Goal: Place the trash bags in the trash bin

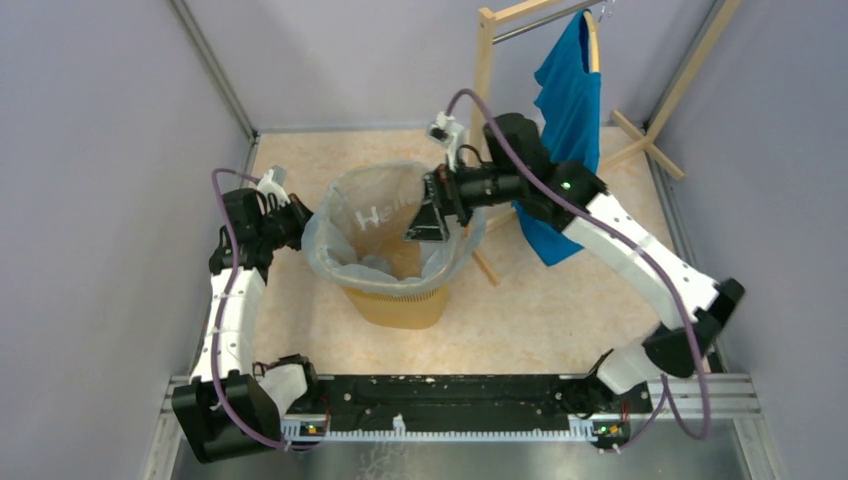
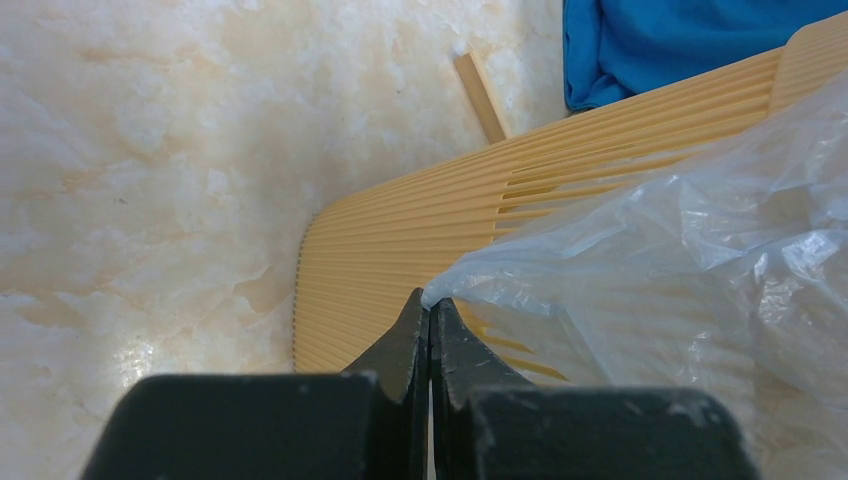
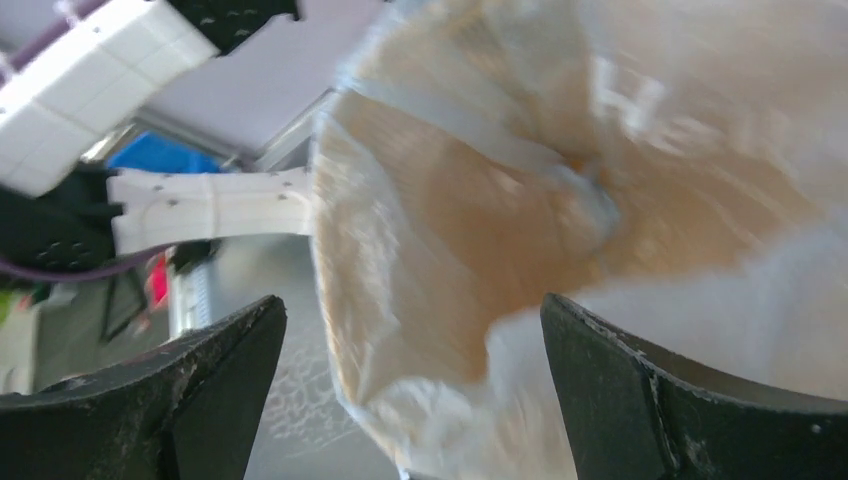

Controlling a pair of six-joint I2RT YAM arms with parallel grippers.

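Your trash bag (image 1: 345, 225) sits in the yellow trash bin (image 1: 400, 305), draped over its rim, with white lettering beginning "Hel" on the far side. Your left gripper (image 2: 430, 312) is pinched on the bag's left edge. Your right gripper (image 1: 428, 222) hangs over the mouth, jaws apart. Around them are a marbled beige table (image 1: 560, 300), lilac walls (image 1: 100, 150) and a blue shirt (image 1: 565, 90) on a wooden rack (image 1: 485, 70).

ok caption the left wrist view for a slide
Left jaws shut on a thin translucent plastic trash bag draped over a ribbed yellow-orange plastic bin
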